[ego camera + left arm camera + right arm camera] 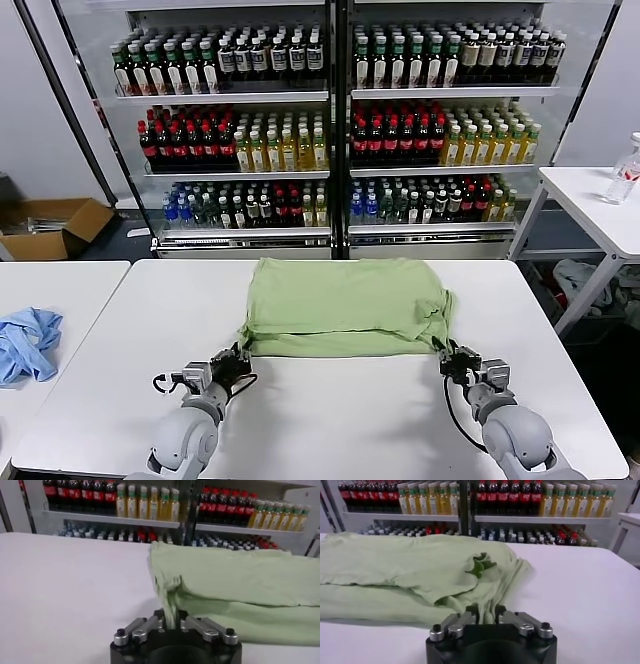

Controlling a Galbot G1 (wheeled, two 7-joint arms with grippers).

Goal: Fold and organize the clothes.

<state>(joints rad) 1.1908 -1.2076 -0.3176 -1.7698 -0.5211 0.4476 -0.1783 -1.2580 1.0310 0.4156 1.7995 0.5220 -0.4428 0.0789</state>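
The light green polo shirt (345, 305) lies folded in layers in the middle of the white table (330, 410). Its collar, buttons and print are hidden. My left gripper (238, 355) is shut on the shirt's near left corner, where the cloth (240, 587) runs down between the jaws of my left gripper (170, 622). My right gripper (447, 357) is shut on the near right corner, and the shirt (410, 570) bunches between the jaws of my right gripper (485, 612).
A light blue cloth (28, 342) lies on the table to the left. A shelf of bottles (330, 120) stands behind the table. A cardboard box (50, 225) sits on the floor at left. Another white table (595, 205) with a bottle (626, 170) is at right.
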